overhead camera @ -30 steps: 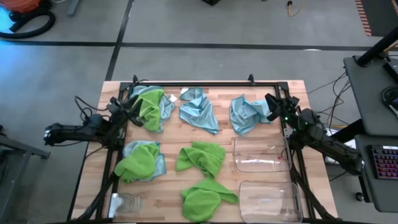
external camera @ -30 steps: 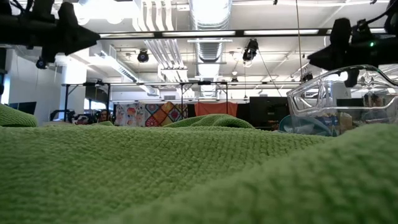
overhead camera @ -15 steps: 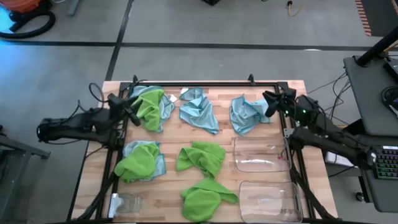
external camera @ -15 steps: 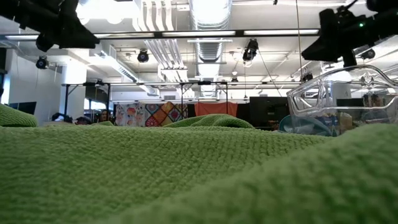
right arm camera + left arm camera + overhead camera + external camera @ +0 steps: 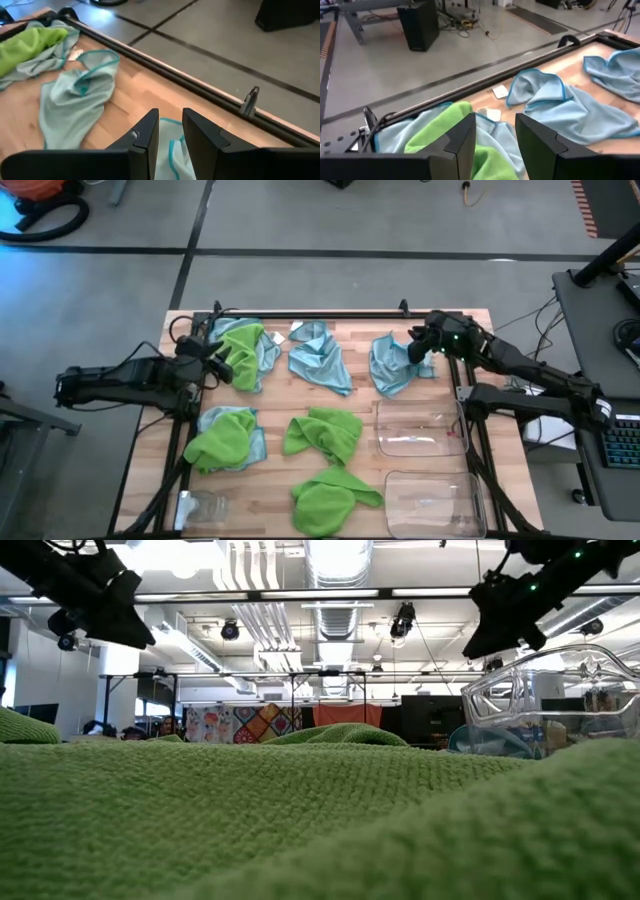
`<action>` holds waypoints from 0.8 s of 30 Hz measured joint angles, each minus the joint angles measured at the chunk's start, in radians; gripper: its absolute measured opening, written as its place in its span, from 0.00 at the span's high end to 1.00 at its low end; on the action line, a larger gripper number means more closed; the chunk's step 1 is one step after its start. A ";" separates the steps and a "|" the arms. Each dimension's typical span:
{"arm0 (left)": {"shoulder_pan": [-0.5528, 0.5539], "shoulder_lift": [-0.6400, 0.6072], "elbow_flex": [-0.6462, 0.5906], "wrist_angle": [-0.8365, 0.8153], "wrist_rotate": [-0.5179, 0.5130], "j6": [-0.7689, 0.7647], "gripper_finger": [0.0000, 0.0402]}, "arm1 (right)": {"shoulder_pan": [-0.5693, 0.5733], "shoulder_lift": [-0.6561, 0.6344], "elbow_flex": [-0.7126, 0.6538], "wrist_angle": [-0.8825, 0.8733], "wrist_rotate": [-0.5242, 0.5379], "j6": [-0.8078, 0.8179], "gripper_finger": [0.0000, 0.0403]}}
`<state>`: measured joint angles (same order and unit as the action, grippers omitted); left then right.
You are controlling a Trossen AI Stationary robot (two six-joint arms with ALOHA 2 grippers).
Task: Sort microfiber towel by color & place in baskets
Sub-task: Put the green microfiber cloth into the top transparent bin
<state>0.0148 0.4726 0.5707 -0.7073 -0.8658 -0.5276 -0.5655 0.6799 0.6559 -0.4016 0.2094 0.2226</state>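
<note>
We count four green towels [image 5: 322, 432], four blue towels [image 5: 320, 358] and two baskets [image 5: 420, 428] on the desk [image 5: 275, 480]. Left tool [image 5: 215, 358] hangs above the far-left pile, fingers narrowly parted, empty. Right tool [image 5: 418, 345] hovers over the far-right blue towel, gap narrow.

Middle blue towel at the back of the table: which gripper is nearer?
Neither, clearly. The left gripper hovers over the green-and-blue pile beside the middle blue towel. The right gripper is over the far-right blue towel, about as far off.
</note>
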 joint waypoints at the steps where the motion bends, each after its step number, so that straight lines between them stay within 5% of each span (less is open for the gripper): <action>1: 0.008 0.007 0.008 0.003 0.013 0.015 0.69 | 0.000 0.008 0.009 0.005 0.000 -0.002 0.80; 13: 0.169 0.110 0.090 -0.015 0.235 0.159 0.69 | 0.000 0.087 0.027 -0.019 0.000 -0.022 0.80; 24: 0.459 0.314 0.042 0.058 0.495 0.330 0.69 | -0.001 0.096 0.027 -0.013 0.001 -0.032 0.80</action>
<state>0.4740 0.7869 0.6128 -0.6495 -0.3707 -0.1975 -0.5667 0.7761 0.6827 -0.4145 0.2100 0.1902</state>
